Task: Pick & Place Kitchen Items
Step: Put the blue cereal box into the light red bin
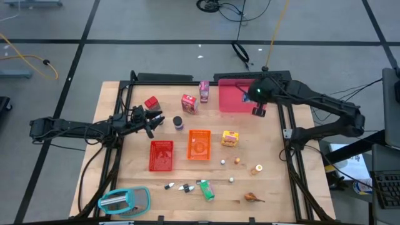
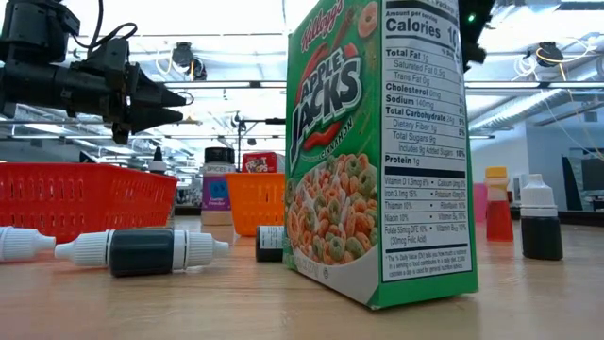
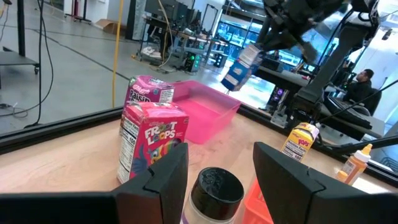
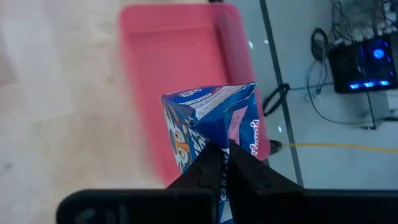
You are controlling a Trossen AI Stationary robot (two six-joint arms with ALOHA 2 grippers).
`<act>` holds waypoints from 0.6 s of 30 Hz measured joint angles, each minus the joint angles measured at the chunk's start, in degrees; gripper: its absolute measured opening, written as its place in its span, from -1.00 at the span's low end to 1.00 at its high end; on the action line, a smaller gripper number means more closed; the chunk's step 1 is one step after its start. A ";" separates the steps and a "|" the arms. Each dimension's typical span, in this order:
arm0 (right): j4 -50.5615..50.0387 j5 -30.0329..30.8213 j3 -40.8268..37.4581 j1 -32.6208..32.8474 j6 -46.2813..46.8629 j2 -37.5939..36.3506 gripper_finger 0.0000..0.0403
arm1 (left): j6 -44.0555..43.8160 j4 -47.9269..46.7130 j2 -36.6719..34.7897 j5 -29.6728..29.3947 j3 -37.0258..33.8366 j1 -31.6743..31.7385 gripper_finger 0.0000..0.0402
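My right gripper (image 1: 259,106) hangs over the flat pink tray (image 1: 236,97) at the far right, shut on a small blue carton (image 4: 211,121). The left wrist view shows that carton (image 3: 241,67) in the air above the tray (image 3: 205,109). My left gripper (image 1: 157,119) stays level at the left, open, its fingers (image 3: 158,180) short of a dark can (image 3: 216,190) that stands upright on the table. A Froot Loops box (image 3: 149,140) and a pink box (image 3: 148,92) stand upright beyond the can. My right gripper pinches the blue carton by its narrow upper ridge (image 4: 219,144) between its two fingers, coming from above and slanting down. The carton hangs tilted below the fingers, lifted clear of the pink tray.
A red basket (image 1: 161,155) and an orange basket (image 1: 199,144) sit mid-table, a yellow box (image 1: 230,138) to their right. A green Apple Jacks box (image 1: 207,189) and small bottles (image 1: 178,186) stand or lie near the front edge. A teal-rimmed oval (image 1: 125,201) is at the near left.
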 joint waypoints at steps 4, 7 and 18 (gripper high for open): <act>2.90 -1.70 0.00 -5.71 -2.79 1.41 -1.00 | -0.66 0.02 -0.02 0.00 0.00 -0.01 -0.08; 4.95 -5.74 -0.01 -10.54 -4.38 2.23 -1.00 | -1.18 0.02 0.00 0.00 0.00 0.00 -0.08; 8.70 -10.46 -0.20 -22.41 -5.94 9.75 -1.00 | -1.35 0.55 -0.02 0.00 0.00 -0.01 -0.08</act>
